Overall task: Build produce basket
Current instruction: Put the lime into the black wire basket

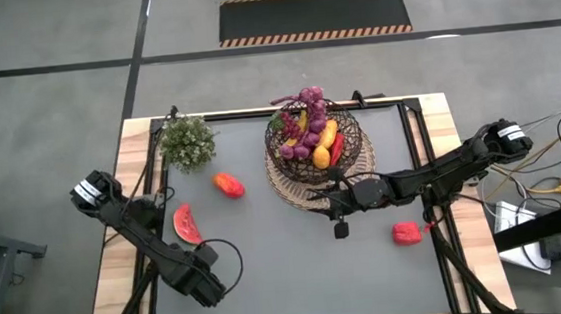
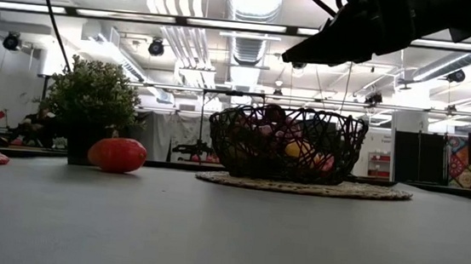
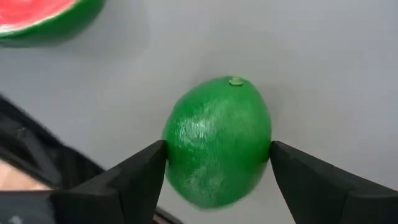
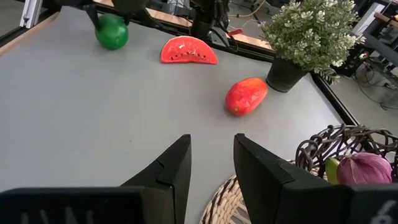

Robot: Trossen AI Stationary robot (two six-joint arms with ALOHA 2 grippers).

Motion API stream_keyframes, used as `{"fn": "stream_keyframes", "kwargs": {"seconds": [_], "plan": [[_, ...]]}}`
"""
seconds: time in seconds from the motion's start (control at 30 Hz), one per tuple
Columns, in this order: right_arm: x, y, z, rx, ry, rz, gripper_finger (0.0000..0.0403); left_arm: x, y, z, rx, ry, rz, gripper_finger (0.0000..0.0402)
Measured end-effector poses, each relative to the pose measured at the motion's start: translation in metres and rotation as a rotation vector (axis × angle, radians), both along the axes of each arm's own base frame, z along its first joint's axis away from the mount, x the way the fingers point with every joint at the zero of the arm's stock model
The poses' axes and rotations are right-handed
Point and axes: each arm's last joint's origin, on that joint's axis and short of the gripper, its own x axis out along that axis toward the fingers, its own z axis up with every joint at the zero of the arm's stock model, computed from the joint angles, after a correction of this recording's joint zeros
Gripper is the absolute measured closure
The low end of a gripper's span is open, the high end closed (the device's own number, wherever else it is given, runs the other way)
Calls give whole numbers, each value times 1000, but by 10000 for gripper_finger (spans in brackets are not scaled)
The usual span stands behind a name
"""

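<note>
Now, left gripper (image 3: 217,163): low at counter's (image 1: 299,266) near-left, jaws clamped on lime (image 3: 217,142).
Right gripper (image 4: 211,163): mid-counter beside woven mat (image 1: 288,191), fingers slightly parted, holding nothing.
Basket (image 1: 315,146): on mat, far-centre.
Open room: bare counter between arms; watermelon slice (image 1: 186,225), mango (image 1: 229,185) left.

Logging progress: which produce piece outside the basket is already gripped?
The green lime, clamped between the left end effector fingers; the watermelon slice, mango and red pepper lie untouched.

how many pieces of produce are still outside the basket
4: the lime in the left gripper, the watermelon slice, the mango by the plant, and a red piece on the right.
</note>
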Motion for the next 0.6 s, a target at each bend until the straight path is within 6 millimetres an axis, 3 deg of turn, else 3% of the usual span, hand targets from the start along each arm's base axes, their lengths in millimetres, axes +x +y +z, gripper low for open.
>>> {"fn": "stream_keyframes", "kwargs": {"seconds": [0.17, 0.33, 0.53, 0.6], "plan": [[0, 0, 0, 0, 0, 0, 294, 0, 0, -9, -25, -25, -8, 136], [0, 0, 0, 0, 0, 0, 294, -1, 0, -9, -26, -29, -35, 169], [0, 0, 0, 0, 0, 0, 294, -1, 0, -6, -23, -50, -44, 200], [0, 0, 0, 0, 0, 0, 294, 1, 0, 1, 6, -129, -73, 200]]}}
